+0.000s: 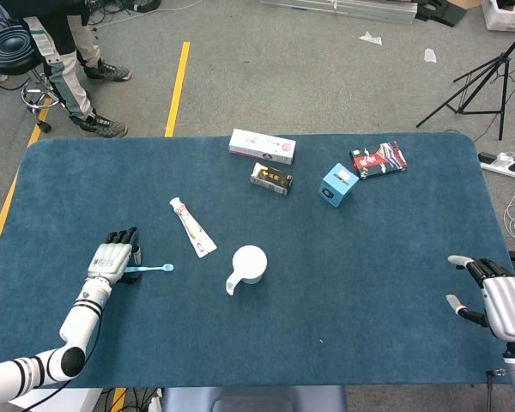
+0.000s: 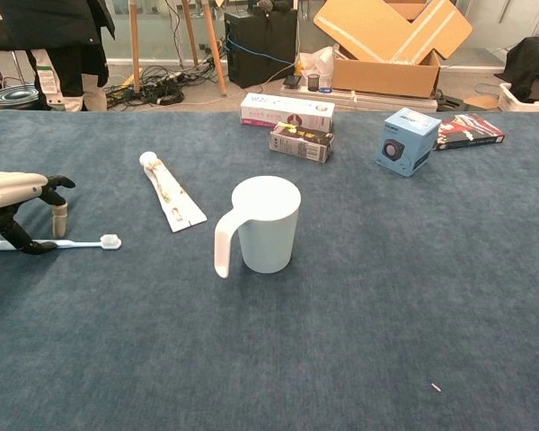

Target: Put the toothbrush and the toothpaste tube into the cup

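A light blue toothbrush (image 1: 157, 268) (image 2: 83, 242) lies flat on the blue table, bristle end pointing toward the cup. My left hand (image 1: 110, 258) (image 2: 16, 199) arches over its handle end, fingertips down on either side of the handle, which still rests on the cloth. The white toothpaste tube (image 1: 193, 227) (image 2: 171, 195) lies flat a little further back, between hand and cup. The pale handled cup (image 1: 249, 263) (image 2: 268, 225) stands upright mid-table, nothing in it. My right hand (image 1: 496, 300) hangs at the table's near right corner, fingers spread, holding nothing.
Along the far side lie a white-pink box (image 1: 262, 146), a small dark box (image 1: 271, 178), a blue cube box (image 1: 337, 184) and a red-black packet (image 1: 378, 160). A person stands beyond the table's far left corner, beside a stool (image 1: 13, 47).
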Tool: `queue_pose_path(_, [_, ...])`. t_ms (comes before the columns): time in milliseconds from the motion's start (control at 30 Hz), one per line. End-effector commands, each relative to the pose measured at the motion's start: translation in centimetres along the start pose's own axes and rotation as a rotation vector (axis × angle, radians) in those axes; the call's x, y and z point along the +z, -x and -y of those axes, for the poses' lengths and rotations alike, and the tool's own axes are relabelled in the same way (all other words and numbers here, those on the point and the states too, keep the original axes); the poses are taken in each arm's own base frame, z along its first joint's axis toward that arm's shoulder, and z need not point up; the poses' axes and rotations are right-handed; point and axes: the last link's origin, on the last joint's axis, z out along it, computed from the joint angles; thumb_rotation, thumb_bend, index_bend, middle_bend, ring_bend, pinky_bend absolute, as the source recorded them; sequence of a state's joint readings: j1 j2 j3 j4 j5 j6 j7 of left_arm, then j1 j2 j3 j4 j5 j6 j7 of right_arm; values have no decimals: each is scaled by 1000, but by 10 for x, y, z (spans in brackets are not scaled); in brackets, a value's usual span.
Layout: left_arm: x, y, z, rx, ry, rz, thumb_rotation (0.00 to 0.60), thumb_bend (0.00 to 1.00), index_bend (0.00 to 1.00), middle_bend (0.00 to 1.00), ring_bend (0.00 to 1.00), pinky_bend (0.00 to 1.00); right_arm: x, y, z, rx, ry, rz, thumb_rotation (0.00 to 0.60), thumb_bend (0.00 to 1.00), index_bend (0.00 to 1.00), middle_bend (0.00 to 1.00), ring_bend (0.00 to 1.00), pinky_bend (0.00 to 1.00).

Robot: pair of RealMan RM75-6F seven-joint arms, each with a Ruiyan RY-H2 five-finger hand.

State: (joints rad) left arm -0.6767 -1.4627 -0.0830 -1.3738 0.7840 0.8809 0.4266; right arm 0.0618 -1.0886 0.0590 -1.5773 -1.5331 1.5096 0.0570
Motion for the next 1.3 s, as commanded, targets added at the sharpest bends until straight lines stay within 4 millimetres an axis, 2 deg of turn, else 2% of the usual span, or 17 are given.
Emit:
queue_pose_path(33, [0,1,0,0,0,2,600,320,474,0,0,0,0,0,0,0,0,0,600,158,333,418,339,473])
queue_pose_path(667, [2,11,3,64,-12,-7,600,320,503,0,0,0,0,0,0,2,0,-1,600,157,333,418,339,473])
queue_pose_path(1300, [0,12,6,74,-21,-16,600,320,530,0,0,0,0,0,0,-1,-1,-1,600,157,333,418,339,473])
